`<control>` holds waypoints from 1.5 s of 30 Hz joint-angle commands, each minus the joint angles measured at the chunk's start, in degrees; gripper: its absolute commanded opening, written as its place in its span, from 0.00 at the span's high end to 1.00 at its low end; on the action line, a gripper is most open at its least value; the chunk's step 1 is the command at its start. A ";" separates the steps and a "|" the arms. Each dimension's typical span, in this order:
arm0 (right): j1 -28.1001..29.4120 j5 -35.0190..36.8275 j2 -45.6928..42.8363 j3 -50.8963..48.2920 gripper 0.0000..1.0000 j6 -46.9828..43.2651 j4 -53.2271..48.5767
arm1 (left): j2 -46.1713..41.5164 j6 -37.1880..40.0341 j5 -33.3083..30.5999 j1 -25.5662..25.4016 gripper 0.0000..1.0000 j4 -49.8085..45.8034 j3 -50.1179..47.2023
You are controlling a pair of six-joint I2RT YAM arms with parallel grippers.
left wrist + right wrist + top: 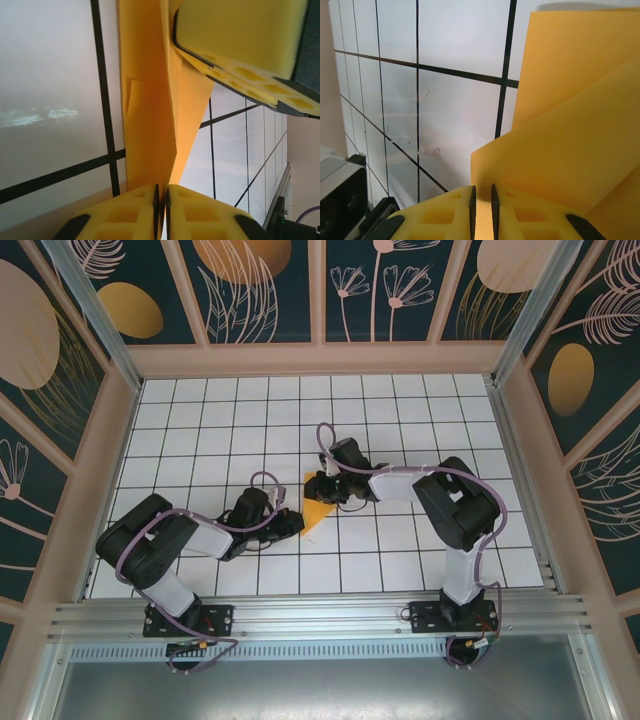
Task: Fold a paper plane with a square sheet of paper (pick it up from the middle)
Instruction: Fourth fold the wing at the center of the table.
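The square sheet of paper is a creased, bright-orange folded shape in the middle of the white grid table. My left gripper is at the paper's lower left edge. In the left wrist view its jaws stand almost together, with the paper's folded edge running into the slit. My right gripper is at the paper's far tip. In the right wrist view its jaws stand a narrow gap apart with orange paper in that gap. One right-gripper finger reaches into the left wrist view's top right.
Patterned walls enclose the table on three sides, and an aluminium rail runs along the near edge between the arm bases. Both arms bend inward over the centre tiles, and bare grid tiles lie to the far left and far right.
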 commanded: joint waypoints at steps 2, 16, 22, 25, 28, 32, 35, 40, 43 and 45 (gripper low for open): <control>-0.29 0.52 0.79 1.25 0.80 -0.46 -0.79 | 0.20 1.37 -3.32 -0.16 0.82 -7.32 0.15; -0.30 0.73 -0.15 0.24 0.81 -0.84 -1.66 | -1.01 4.68 -5.13 -0.20 0.79 -8.29 4.47; -0.29 0.91 -0.63 -0.53 0.81 -0.73 -1.38 | -0.55 5.88 -5.26 -0.18 0.78 -8.62 5.61; -0.29 1.21 -0.82 -0.61 0.81 -0.73 -1.57 | -1.26 6.29 -5.89 -0.16 0.79 -8.58 5.31; -0.29 1.51 -1.16 -0.69 0.81 -0.73 -1.73 | -1.36 6.85 -6.18 -0.16 0.93 -9.05 5.41; -0.31 2.51 -2.51 -1.05 0.81 -0.66 -2.15 | -0.86 7.17 -6.12 -0.19 1.00 -9.53 5.39; -0.39 3.11 -4.33 -1.53 0.80 -0.64 -2.43 | -0.10 7.46 -6.10 -0.17 1.00 -10.47 5.57; -0.38 4.22 -7.25 -2.87 0.79 -0.34 -2.21 | 1.70 6.49 -3.37 0.97 1.00 -9.35 5.44; -0.14 2.03 -6.89 -2.99 0.79 -0.27 -0.95 | 2.74 6.40 -1.03 1.69 1.00 -8.24 5.55; 0.23 1.72 -6.14 -2.47 0.79 -0.20 -0.98 | 3.26 6.40 -0.08 1.98 1.00 -8.10 5.74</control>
